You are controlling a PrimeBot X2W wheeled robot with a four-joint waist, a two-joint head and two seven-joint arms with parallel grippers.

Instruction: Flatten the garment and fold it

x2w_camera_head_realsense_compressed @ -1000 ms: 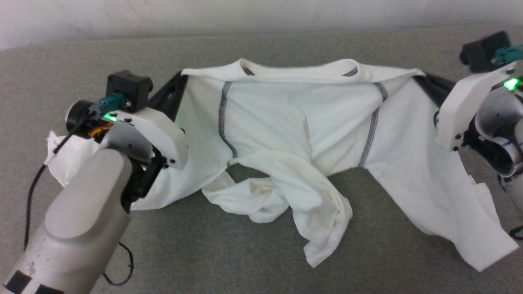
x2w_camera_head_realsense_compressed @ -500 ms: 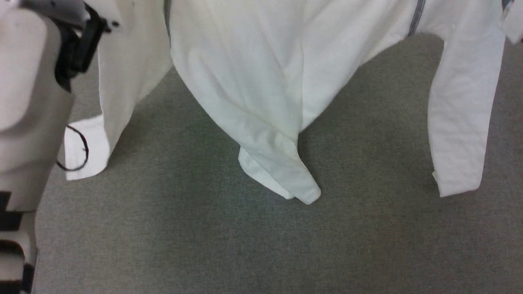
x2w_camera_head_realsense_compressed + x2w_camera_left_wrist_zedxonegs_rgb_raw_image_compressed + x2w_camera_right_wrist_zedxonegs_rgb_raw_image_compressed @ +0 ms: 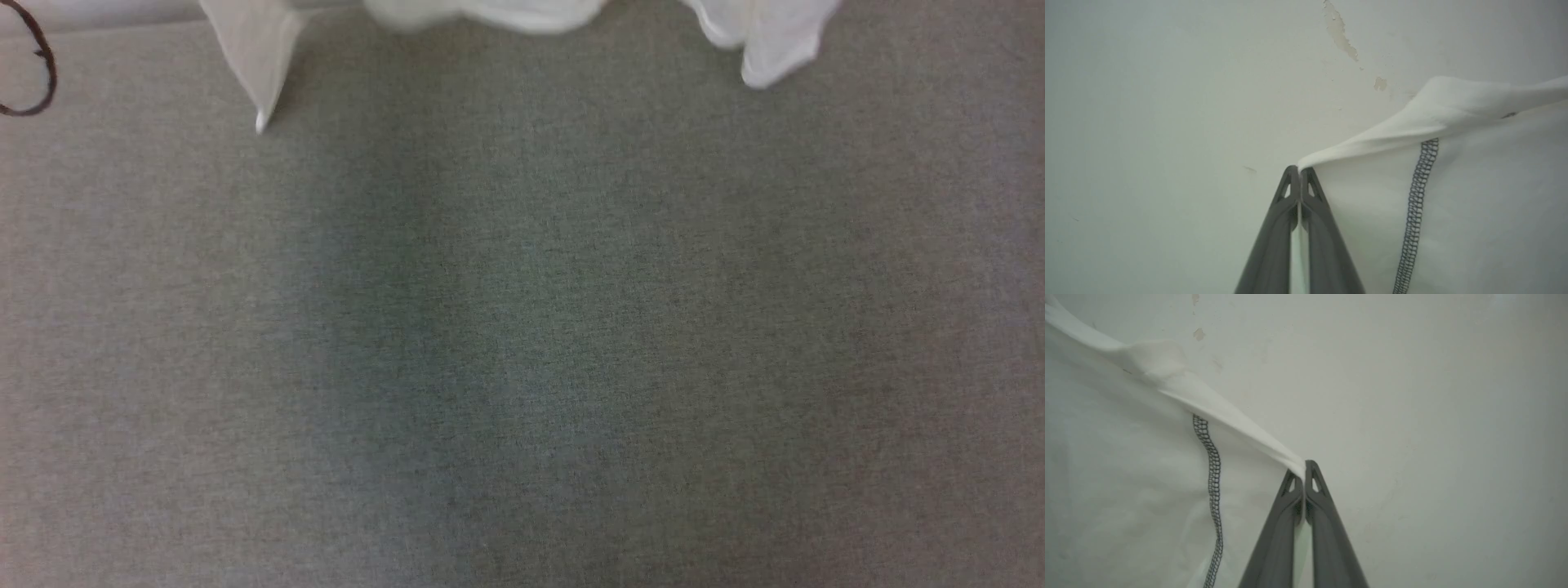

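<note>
Grey woven cloth surface (image 3: 522, 327) spreads below us, with a pale painted wall (image 3: 1167, 81), chipped in spots, beyond. We hold the white thin-fabric long-sleeved garment (image 3: 1474, 204) up before that wall, its lower ends hanging over the far side of the surface. Our left gripper (image 3: 1300, 173) and right gripper (image 3: 1304, 469) each clamp 1 upper corner, jaws pressed together on the fabric. A thin black cable (image 3: 37, 73) loops far left.

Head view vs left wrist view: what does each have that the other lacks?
Head view: a grey fabric surface, a black cable loop, and the dangling lower ends of the garment, blurred. Left wrist view: the left gripper shut on the garment's top edge, a grey stitched seam, a white wall with chipped paint. Both: the white garment.
</note>
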